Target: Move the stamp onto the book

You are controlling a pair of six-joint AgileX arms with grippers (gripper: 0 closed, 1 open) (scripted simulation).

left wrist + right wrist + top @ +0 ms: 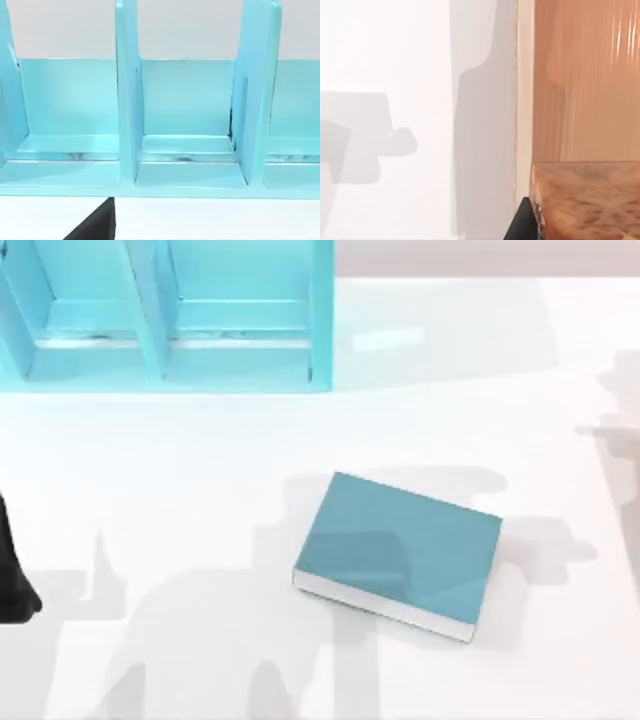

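1. The flat teal-blue book with white page edges lies bare on the white table; nothing has been placed on it.
2. An orange-tan block, judged the stamp, is seen close in the right wrist view; whether it is gripped cannot be told.
3. Jaw state cannot be told for either arm; the whole transfer is judged outstanding.

Matte black, smooth-shelled left arm, with no visible markings.
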